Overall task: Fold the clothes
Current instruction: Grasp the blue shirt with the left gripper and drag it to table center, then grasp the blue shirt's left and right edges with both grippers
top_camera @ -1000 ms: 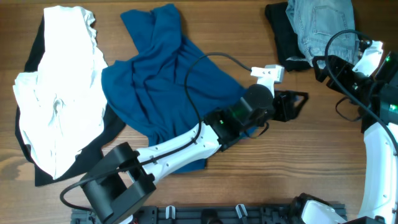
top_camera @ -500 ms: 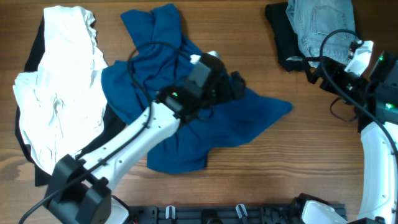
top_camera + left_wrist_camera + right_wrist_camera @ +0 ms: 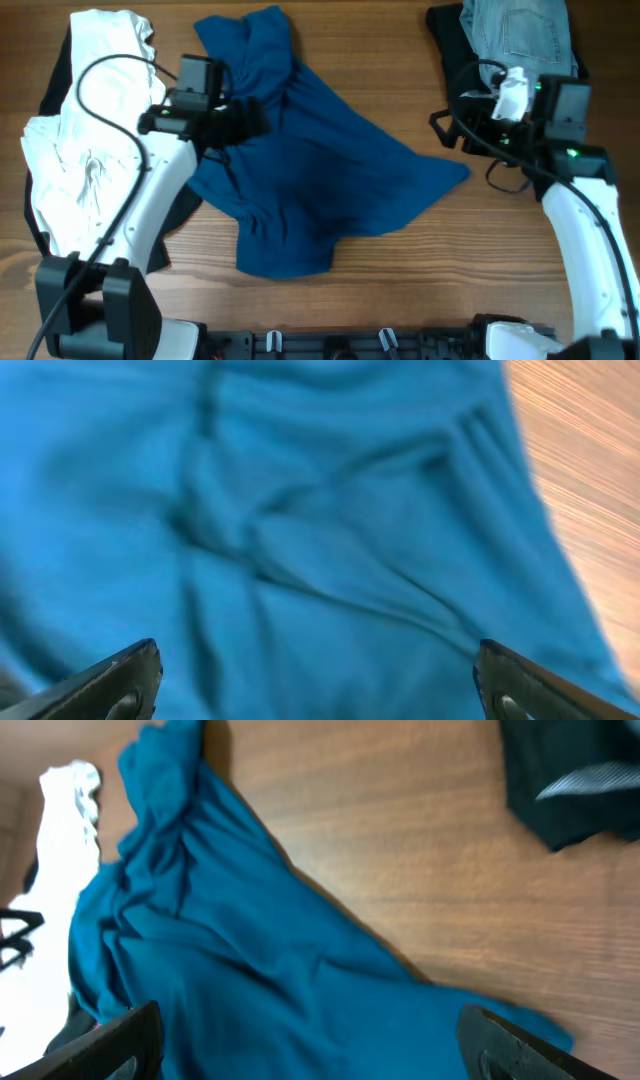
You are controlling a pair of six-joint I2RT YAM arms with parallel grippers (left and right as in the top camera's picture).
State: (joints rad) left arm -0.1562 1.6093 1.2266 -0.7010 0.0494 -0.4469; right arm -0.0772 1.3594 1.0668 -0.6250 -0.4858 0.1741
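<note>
The left end effector (image 3: 243,120) hangs with its jaws spread wide and nothing between them, in the upper left of the overhead frame. In the blurred left wrist view its two fingertips (image 3: 130,672) sit at the bottom corners, far apart. The right end effector (image 3: 444,130) is released too, at the upper right, its fingertips (image 3: 128,1038) equally wide in its own camera.

The table (image 3: 400,60) is brown wood with a plain lengthwise grain and fills most of every view, though a bit of the room shows beyond its edge at the upper left of the right wrist view.

The deep-blue shirt (image 3: 320,190) is the largest garment. It lies rumpled across the middle, running from the top centre down to the lower centre, with one corner pointing right. The left end effector is over its upper left part, beside the edge of the white garment; whether it touches the cloth I cannot tell. The right end effector is over bare wood above the shirt's right corner, apart from it.

The white garment (image 3: 95,150) lies crumpled along the left side on a black garment (image 3: 182,212). The light-blue denim (image 3: 515,35) lies at the upper right edge, with another black garment (image 3: 455,60) just left of it.
</note>
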